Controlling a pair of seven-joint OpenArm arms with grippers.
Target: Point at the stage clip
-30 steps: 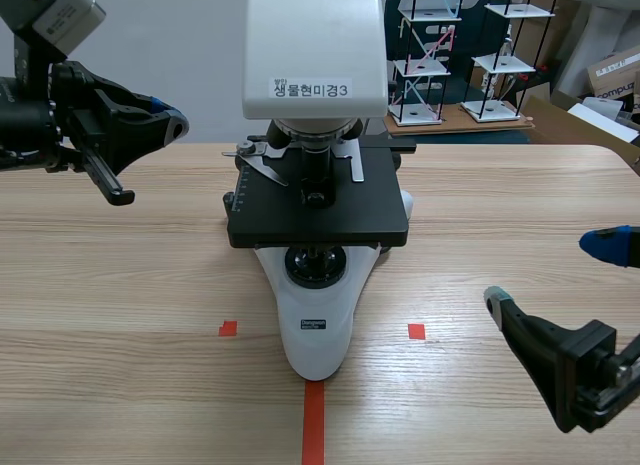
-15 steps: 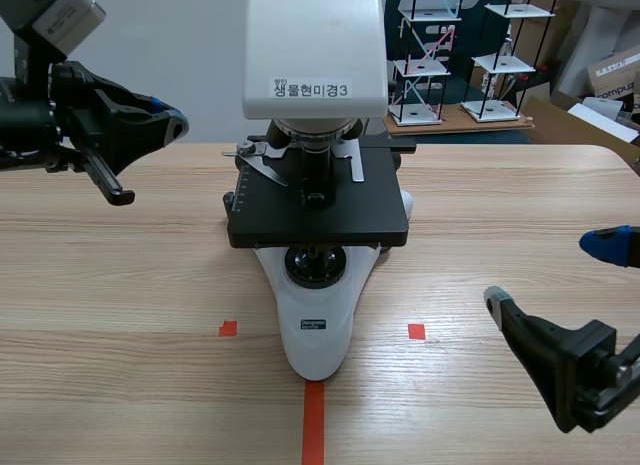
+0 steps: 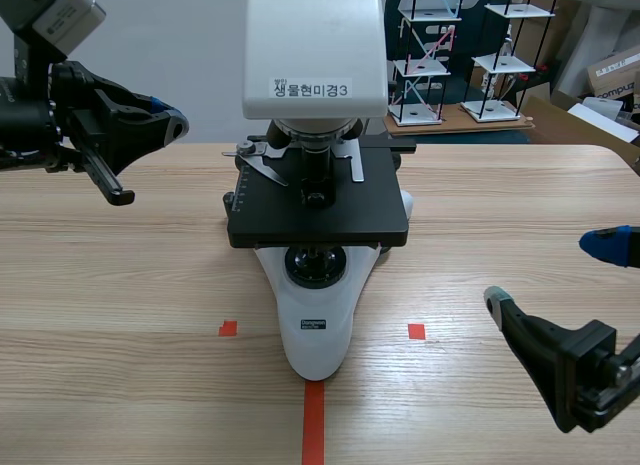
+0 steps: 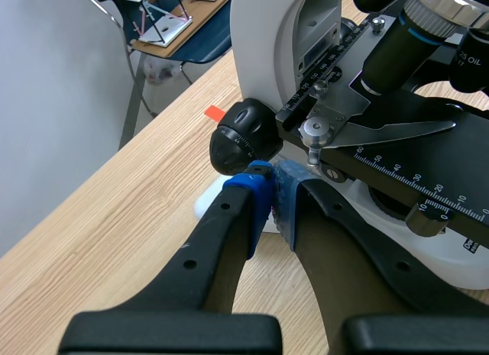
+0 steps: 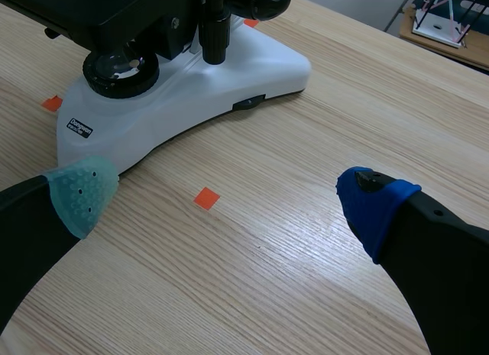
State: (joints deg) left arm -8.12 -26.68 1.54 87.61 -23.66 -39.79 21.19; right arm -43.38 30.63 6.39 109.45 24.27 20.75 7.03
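A white microscope [image 3: 315, 75] stands mid-table with a black stage [image 3: 318, 210]. The metal stage clip [image 3: 262, 167] lies on the stage's left rear. In the left wrist view the clip [image 4: 386, 132] is a silver blade pivoting on a screw [image 4: 312, 130]. My left gripper [image 3: 172, 122] hangs raised to the left of the microscope. It is shut [image 4: 273, 193], with its blue pads together, just short of the clip's screw and beside the black focus knob [image 4: 243, 137]. My right gripper [image 3: 548, 273] sits low at the right, open [image 5: 228, 196] and holding nothing, over bare table near the microscope's base [image 5: 183, 88].
Orange tape squares [image 3: 228, 328] [image 3: 416, 331] and a tape strip [image 3: 314, 420] mark the table in front of the microscope. Behind the table stand wire racks [image 3: 425, 55] on a wooden board. Cardboard boxes [image 3: 612, 80] are at the far right.
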